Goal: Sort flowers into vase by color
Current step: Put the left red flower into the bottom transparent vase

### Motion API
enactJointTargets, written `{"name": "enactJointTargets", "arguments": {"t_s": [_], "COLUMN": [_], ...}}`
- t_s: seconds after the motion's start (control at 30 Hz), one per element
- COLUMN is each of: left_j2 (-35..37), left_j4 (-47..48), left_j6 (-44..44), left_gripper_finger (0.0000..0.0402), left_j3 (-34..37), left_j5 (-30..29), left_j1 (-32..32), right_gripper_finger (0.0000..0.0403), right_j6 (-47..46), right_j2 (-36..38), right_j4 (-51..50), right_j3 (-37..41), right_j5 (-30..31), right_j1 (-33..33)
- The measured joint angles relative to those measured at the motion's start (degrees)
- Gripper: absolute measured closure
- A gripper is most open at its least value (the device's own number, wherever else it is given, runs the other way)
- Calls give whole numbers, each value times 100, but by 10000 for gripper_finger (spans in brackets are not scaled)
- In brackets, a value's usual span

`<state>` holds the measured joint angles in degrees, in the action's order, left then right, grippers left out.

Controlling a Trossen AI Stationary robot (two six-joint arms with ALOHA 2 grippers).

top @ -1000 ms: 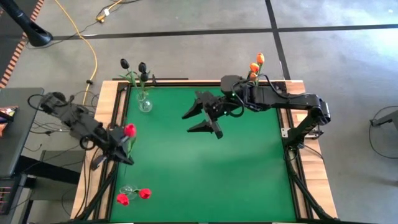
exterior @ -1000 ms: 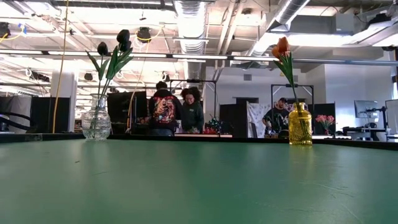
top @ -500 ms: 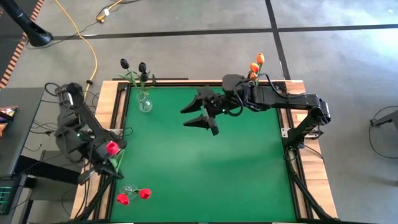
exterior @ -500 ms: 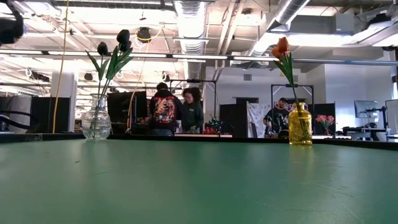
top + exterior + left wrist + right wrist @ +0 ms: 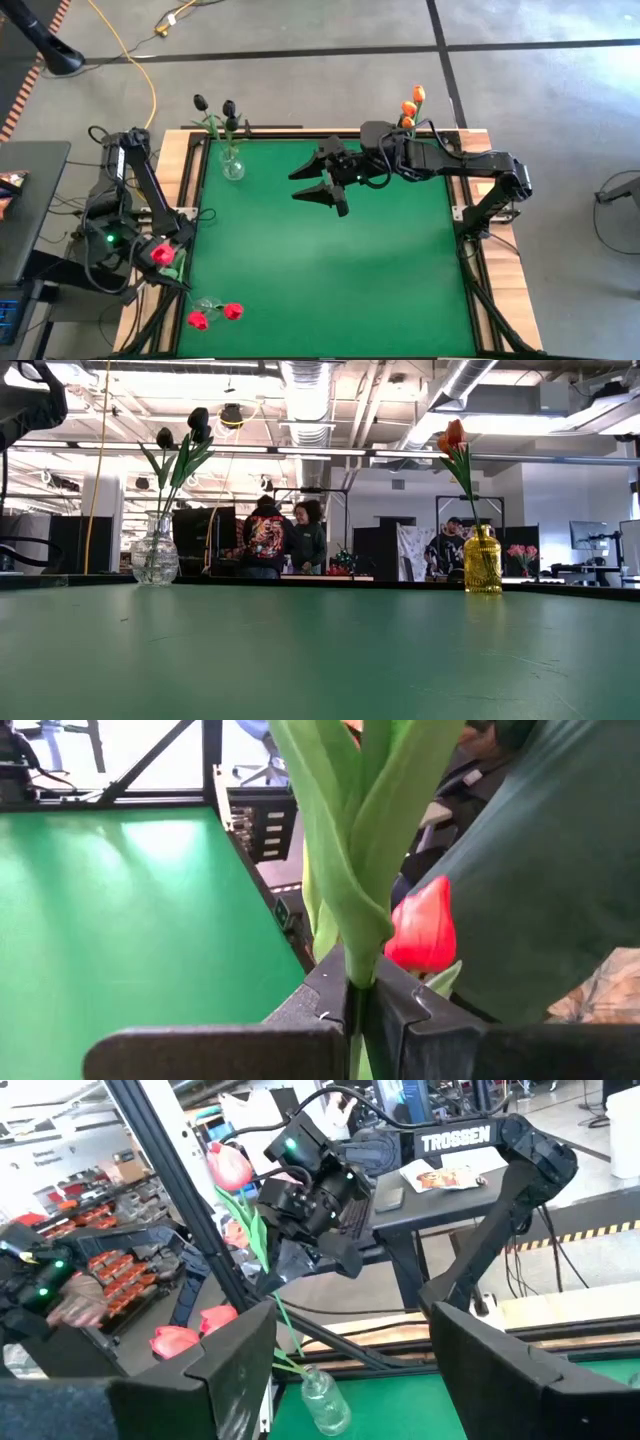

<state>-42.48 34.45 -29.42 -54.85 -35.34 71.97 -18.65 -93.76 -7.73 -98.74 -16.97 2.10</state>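
My left gripper (image 5: 160,258) hangs off the table's left edge, shut on a red tulip (image 5: 162,252) whose head (image 5: 424,925) shows just past the fingers. A clear vase (image 5: 208,305) at the near left corner holds two red tulips (image 5: 212,316). Another clear vase (image 5: 232,166) at the far left holds black tulips (image 5: 196,422). A yellow vase (image 5: 482,561) at the far right holds orange tulips (image 5: 412,103). My right gripper (image 5: 315,185) hovers open over the far middle of the green mat, touching nothing. My left gripper pinches the red tulip between its two fingers at the green stem (image 5: 357,982), where the leaves (image 5: 350,830) begin. The leaves rise out beyond the fingertips. The flower is lifted clear of the table, its head beside the fingers.
The green mat (image 5: 330,270) lies inside a wooden frame (image 5: 190,180) with dark rails. A side desk (image 5: 30,200) and cables stand left of the table. People (image 5: 285,540) stand in the room far behind.
My left arm has swung outward and toward the near edge, carrying the red tulip from the mat's left border to beyond the table's left rail, closer to the red-tulip vase. My right gripper has drifted slightly toward the far edge, staying open.
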Motion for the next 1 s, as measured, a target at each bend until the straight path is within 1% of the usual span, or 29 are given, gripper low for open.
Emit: {"name": "enactJointTargets", "arguments": {"t_s": [0.17, 0.3, 0.63, 0.8, 1.0], "left_j2": [-156, -343, -672, -824, -1007], "left_j4": [97, 106, 135, 406, 588], "left_j6": [-118, -116, -333, -579, -884], "left_gripper_finger": [401, 401, 401, 401, 401], "left_j3": [0, 0, 0, 0, 14], "left_j5": [-268, -434, -472, -582, -898], "left_j1": [195, 225, 225, 237, 459], "right_gripper_finger": [111, 111, 111, 111, 111], "right_j6": [0, 0, 0, -172, -298], "right_j2": [0, 0, 0, 0, 0], "right_j4": [48, 64, 187, 321, 355], "right_j3": [0, 0, 0, 0, 0], "right_j5": [45, 50, 59, 59, 59], "right_j1": [-23, -20, -8, -8, -18]}}
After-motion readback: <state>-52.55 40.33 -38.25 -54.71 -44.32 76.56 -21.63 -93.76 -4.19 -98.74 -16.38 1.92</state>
